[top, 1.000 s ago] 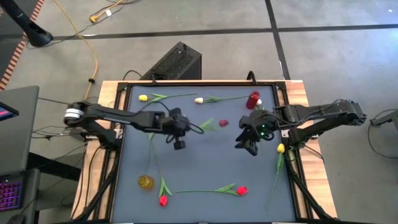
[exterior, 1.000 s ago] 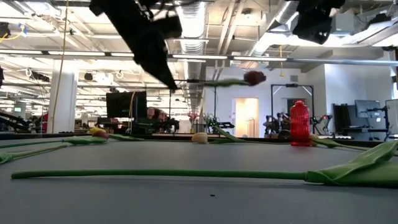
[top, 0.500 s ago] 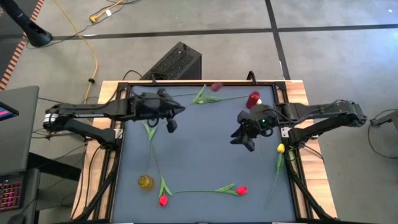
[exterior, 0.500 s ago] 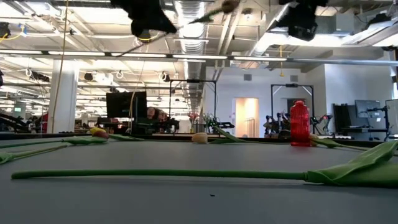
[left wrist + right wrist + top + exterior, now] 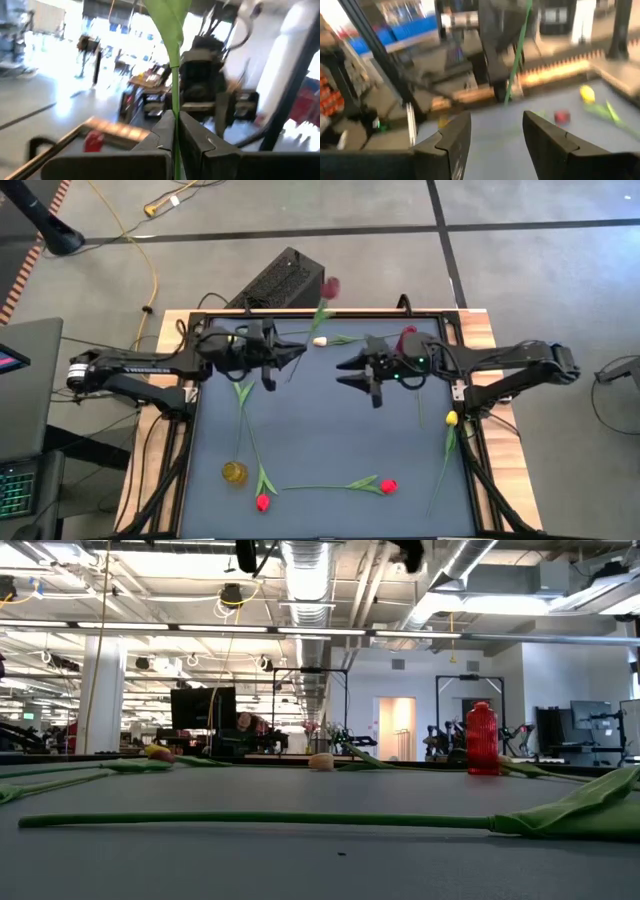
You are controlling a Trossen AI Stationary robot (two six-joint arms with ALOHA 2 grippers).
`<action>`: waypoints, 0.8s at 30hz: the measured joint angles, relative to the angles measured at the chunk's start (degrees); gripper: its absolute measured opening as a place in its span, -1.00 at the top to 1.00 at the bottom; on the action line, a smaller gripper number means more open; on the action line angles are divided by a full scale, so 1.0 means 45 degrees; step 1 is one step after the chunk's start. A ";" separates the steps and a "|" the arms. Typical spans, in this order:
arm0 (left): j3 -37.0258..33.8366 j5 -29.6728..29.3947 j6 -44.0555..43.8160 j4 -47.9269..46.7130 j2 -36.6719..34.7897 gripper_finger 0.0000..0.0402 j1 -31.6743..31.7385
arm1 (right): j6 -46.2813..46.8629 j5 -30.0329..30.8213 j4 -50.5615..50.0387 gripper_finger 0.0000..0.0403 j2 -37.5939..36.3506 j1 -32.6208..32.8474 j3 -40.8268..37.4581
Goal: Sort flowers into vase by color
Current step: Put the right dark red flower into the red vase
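while i watch from above:
left gripper [image 5: 292, 352]: clamped on a dark red tulip [image 5: 322, 305]
right gripper [image 5: 350, 372]: fingers apart, empty, facing it

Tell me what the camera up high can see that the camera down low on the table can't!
Only the high view shows both arms: the left gripper shut on the stem of a dark red tulip, and the right gripper open and empty nearby. It also shows the yellow vase and two red tulips at the near edge.

Only the low view shows the big room behind the table, with its ceiling lights and pipes.

Both show the red vase, the white tulip and the grey table.
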 joint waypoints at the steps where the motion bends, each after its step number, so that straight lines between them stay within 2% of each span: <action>1: -0.0173 0.0069 -0.0201 0.0294 -0.0005 1.00 0.0000 | -0.0030 -0.0007 0.0602 -0.02 0.0221 -0.0059 0.0000; 10: -0.0662 0.0227 -0.0908 0.0460 0.0190 1.00 -0.0525 | 0.0067 -0.0013 0.5540 -0.02 0.2197 -0.0501 0.0000; 24: -0.0672 -0.0260 -0.0723 0.0407 0.0262 1.00 -0.0763 | 0.0096 -0.0062 0.6180 -0.02 0.2671 -0.0559 -0.0005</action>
